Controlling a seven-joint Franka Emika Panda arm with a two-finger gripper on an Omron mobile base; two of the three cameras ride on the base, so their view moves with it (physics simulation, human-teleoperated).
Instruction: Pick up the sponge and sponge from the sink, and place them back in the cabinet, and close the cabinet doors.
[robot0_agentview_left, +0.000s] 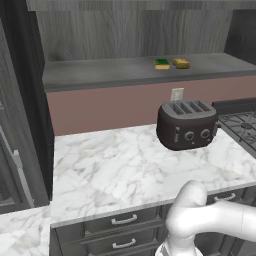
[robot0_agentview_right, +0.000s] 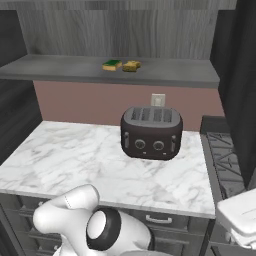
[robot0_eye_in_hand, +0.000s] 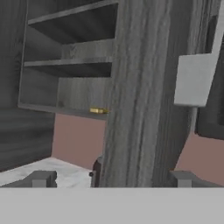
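Sponges, two of them, lie side by side on the cabinet's flat grey inner shelf (robot0_agentview_left: 100, 72). Green-topped sponge (robot0_agentview_left: 161, 64) with a yellow base sits to the left; golden-tan sponge (robot0_agentview_left: 181, 63) just beside it on the right, a narrow gap between them in the left base view, nearly touching in the right base view. Both rest toward the back of the shelf, flat. Wood-grain back wall of the cabinet (robot0_agentview_left: 130, 30) rises behind them.

In the hand view a thin strip of yellow shows at the shelf's edge; which sponge it is cannot be told. Just right of it a broad upright wood-grain panel (robot0_eye_in_hand: 140, 87), apparently an open cabinet door seen close, fills the middle of that view, covering most of the shelves behind it.

Below the shelf: a pink wall (robot0_agentview_left: 100, 107) with a pale outlet plate (robot0_agentview_left: 177, 94). In front of the outlet a dark four-slot toaster (robot0_agentview_left: 187, 125) stands on the white marble counter (robot0_agentview_left: 110, 170), knobs facing forward. Stove grate (robot0_agentview_left: 242, 125) just right of the toaster. Drawer fronts (robot0_agentview_left: 122, 220) with short handles under the counter edge.

Gripper (robot0_eye_in_hand: 111, 179): two grey finger tips (robot0_eye_in_hand: 41, 178) at the bottom of the hand view, standing wide apart, nothing between them, aimed at the wood-grain panel. White arm (robot0_agentview_left: 210, 220) is low in front of the drawers.
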